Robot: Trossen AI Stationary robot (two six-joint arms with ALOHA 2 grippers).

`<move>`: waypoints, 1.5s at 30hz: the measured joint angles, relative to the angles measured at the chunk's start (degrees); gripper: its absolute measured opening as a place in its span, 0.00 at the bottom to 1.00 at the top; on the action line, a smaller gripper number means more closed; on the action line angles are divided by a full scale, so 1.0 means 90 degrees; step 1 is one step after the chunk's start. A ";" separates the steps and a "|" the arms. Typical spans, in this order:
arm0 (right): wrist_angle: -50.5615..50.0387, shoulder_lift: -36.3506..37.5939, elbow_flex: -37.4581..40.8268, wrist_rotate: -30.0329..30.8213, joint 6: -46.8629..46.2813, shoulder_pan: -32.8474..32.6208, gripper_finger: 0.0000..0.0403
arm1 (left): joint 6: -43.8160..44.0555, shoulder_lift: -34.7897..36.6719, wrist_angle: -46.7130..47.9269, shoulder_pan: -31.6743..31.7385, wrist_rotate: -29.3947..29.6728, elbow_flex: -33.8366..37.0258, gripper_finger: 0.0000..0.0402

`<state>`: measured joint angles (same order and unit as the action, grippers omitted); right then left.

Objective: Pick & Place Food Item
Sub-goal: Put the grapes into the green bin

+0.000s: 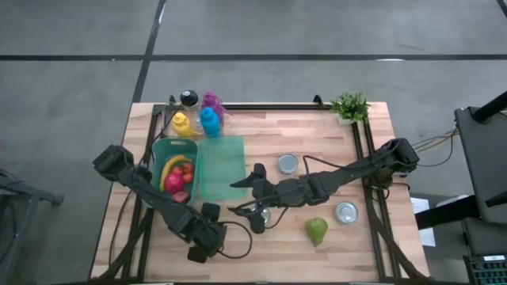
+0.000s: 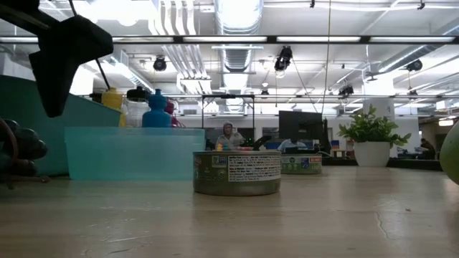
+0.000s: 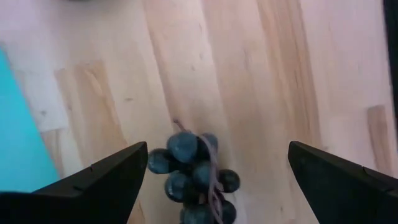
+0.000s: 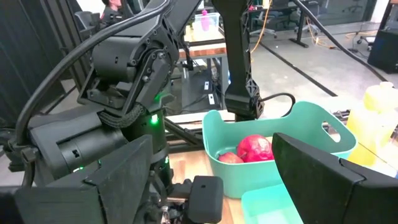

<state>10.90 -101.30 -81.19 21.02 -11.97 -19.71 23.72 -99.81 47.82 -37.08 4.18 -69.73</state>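
Note:
A bunch of dark grapes (image 3: 193, 174) lies on the wooden table; in the low view the grapes (image 2: 14, 154) sit at the far left. My left gripper (image 3: 218, 148) hangs open above the grapes, pointing down, one finger on either side and clear of them. In the high view it (image 1: 210, 215) covers the grapes. A green basket (image 1: 162, 150) holds a banana and red fruit. My right gripper (image 4: 211, 140) is open and holds nothing. It hovers by the near right corner of a teal tray (image 1: 222, 162), facing the basket (image 4: 298, 124).
A can (image 2: 237, 172) stands just right of the grapes, under my right arm. Two more cans (image 1: 287, 164) (image 1: 346, 211) and a green pear (image 1: 317, 230) lie further right. Bottles (image 1: 207, 119) stand behind the basket, and a potted plant (image 1: 350, 107) is at the far right corner.

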 joint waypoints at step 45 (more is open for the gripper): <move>0.0002 0.0002 0.0000 0.0000 0.0000 -0.0002 0.82 | -0.0274 -0.0024 0.0025 0.0107 -0.0638 0.1008 0.97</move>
<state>10.92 -101.27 -81.19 21.02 -11.97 -19.73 21.26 -100.03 48.05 -36.12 -1.56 -60.66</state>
